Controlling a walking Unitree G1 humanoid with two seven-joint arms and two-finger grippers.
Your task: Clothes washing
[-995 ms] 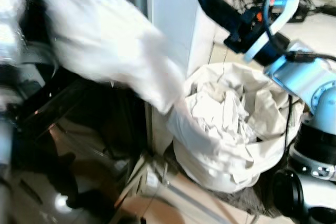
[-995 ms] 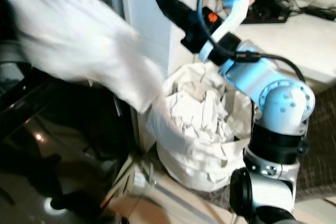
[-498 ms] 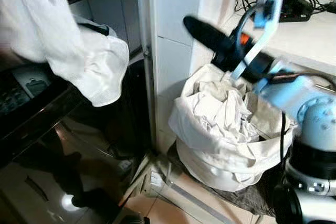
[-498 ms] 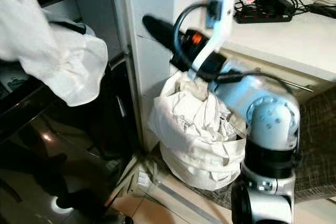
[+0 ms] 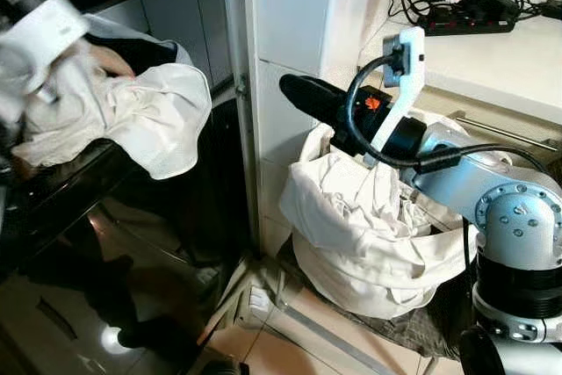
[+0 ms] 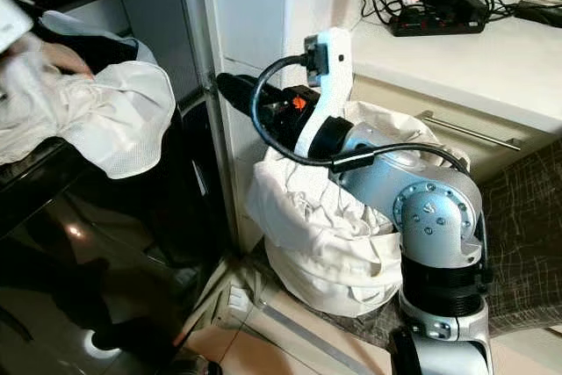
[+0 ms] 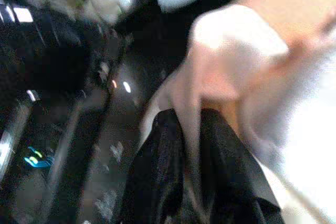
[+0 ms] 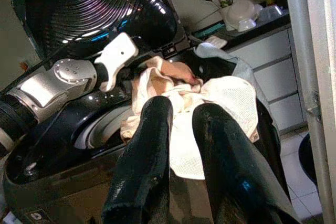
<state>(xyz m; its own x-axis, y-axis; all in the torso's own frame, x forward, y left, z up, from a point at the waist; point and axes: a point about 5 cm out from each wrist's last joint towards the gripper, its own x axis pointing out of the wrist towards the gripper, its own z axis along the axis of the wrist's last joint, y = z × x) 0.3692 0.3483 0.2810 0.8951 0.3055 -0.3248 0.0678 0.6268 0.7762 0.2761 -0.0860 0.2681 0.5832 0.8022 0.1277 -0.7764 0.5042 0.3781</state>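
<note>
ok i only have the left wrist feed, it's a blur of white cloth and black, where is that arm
Observer: The left gripper is over the open top-loading washing machine, with the white garment bunched at its rim.
Operator: is all the cloth inside the drum
Observer: No, part of it drapes over the machine's front edge.
Operator: and the right arm
Observer: The right gripper hangs above the white laundry bag, fingers close together, holding nothing.
Operator: bag empty yet
Observer: No, crumpled white laundry sits in it.
</note>
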